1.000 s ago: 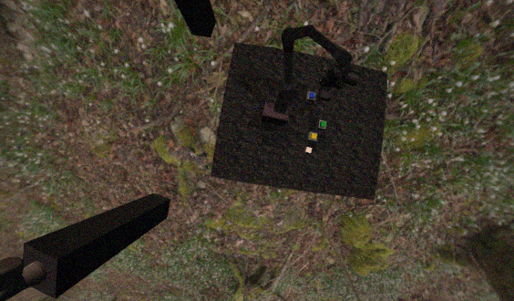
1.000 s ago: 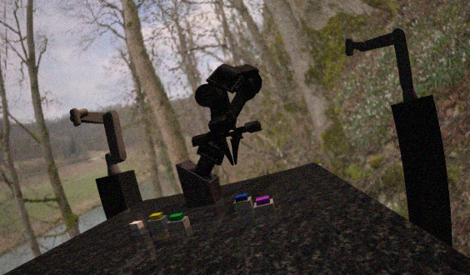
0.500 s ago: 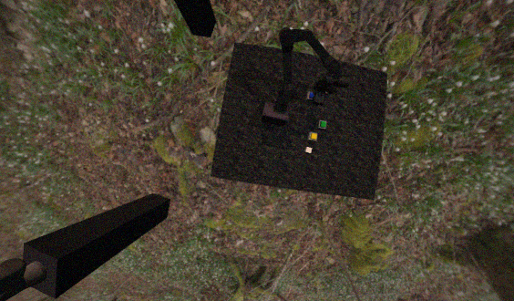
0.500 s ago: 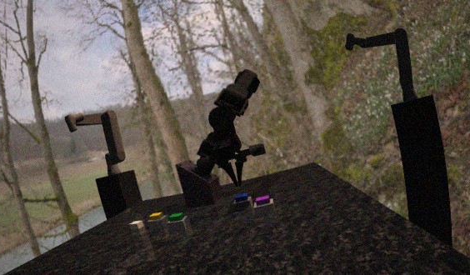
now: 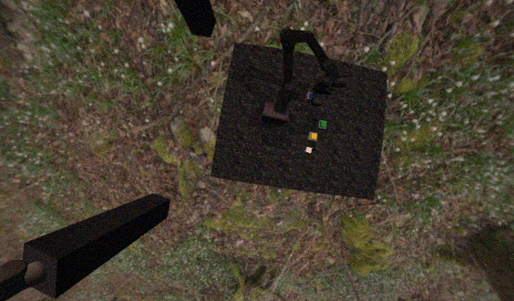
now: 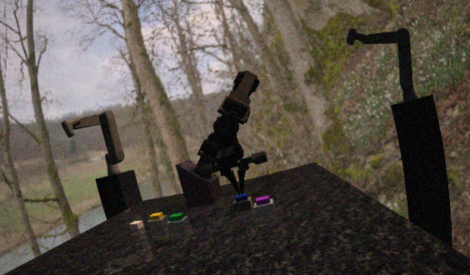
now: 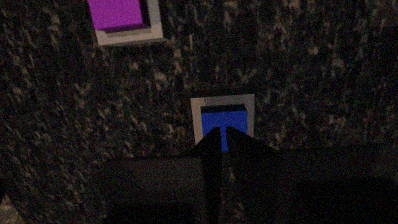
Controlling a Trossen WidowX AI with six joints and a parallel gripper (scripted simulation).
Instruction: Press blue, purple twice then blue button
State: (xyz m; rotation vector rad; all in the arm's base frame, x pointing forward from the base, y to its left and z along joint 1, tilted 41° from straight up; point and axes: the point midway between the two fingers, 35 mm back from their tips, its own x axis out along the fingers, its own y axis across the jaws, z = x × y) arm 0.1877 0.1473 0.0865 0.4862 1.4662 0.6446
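The exterior view shows, left of the pincer [image 6: 237, 188], a cream block [image 6: 137, 225], a yellow button [image 6: 156, 216] and a green button [image 6: 176, 217] on the desk [image 6: 324, 225]. The pincer's fingers are together, holding nothing, their tips right above the blue button [image 7: 224, 123]; contact cannot be told. Up and left sits the purple button [image 7: 116, 14], cut off by the wrist view's top edge

Dim woodland, bare trees [image 6: 149, 83], dark speckled tabletop [image 6: 324, 233]
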